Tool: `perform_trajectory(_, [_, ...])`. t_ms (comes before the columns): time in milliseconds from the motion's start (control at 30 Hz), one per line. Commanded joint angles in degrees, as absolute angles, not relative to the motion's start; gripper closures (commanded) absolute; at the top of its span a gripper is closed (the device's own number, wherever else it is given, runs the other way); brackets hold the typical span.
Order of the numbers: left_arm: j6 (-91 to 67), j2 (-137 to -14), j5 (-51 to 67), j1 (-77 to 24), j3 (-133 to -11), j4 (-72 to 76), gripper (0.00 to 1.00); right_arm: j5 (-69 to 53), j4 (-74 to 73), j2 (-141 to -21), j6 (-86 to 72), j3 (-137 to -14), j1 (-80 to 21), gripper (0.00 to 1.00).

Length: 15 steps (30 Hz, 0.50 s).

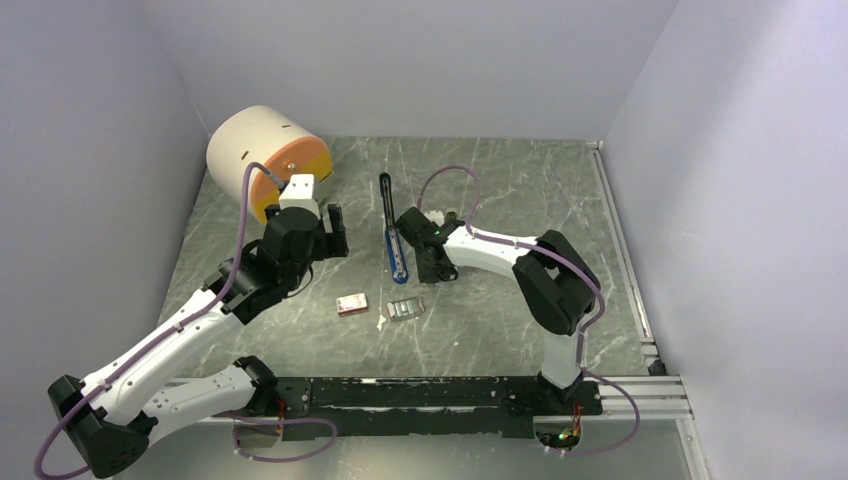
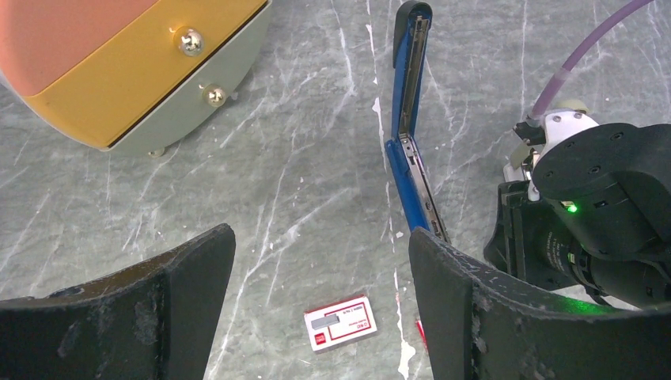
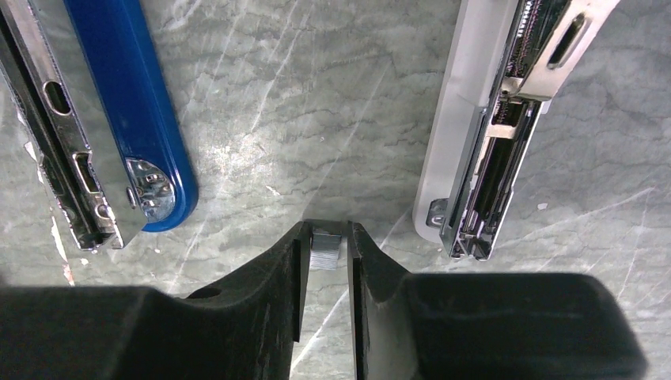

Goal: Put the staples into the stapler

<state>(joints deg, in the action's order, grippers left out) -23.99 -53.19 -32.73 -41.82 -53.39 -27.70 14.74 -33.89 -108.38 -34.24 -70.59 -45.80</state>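
Pale purple walls [image 1: 420, 60] on three sides. Grey-green marble table [image 1: 520, 190]. Big round cream and orange drum [image 1: 262, 150] at back left. Left fingers [image 2: 182, 269] wide apart, holding nothing, near drum. Blue stapler [image 1: 394, 240] lies folded open, flat, mid table, just left of right fingers [image 3: 281, 265], not touching. Pale bar [image 3: 459, 127] on their other side. Right fingers pinch tiny silver staple strip [image 3: 325, 252] at tips. Staple pile [image 1: 405, 308] and pink box [image 1: 352, 304] lie nearer arm bases.

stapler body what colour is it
The stapler is bright blue, clearest in the right wrist view.
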Motion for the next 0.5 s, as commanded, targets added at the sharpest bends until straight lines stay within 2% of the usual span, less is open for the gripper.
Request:
perform_trajectory(0, [-23.8,-52.9,-32.2,-41.5,-53.1,-27.8,0.15,14.8,-34.6,-109.4,-34.1,-70.4,-45.5,0.73])
perform_trajectory(200, [-23.8,-52.9,-32.2,-41.5,-53.0,-27.9,0.15,12.9,-32.8,-108.8,-34.0,-69.4,-45.5,0.78])
perform_trajectory(467, [-23.8,-52.8,-32.3,-41.5,-53.1,-28.0,0.15,12.5,-32.1,-108.4,-30.4,-69.5,-45.5,0.79])
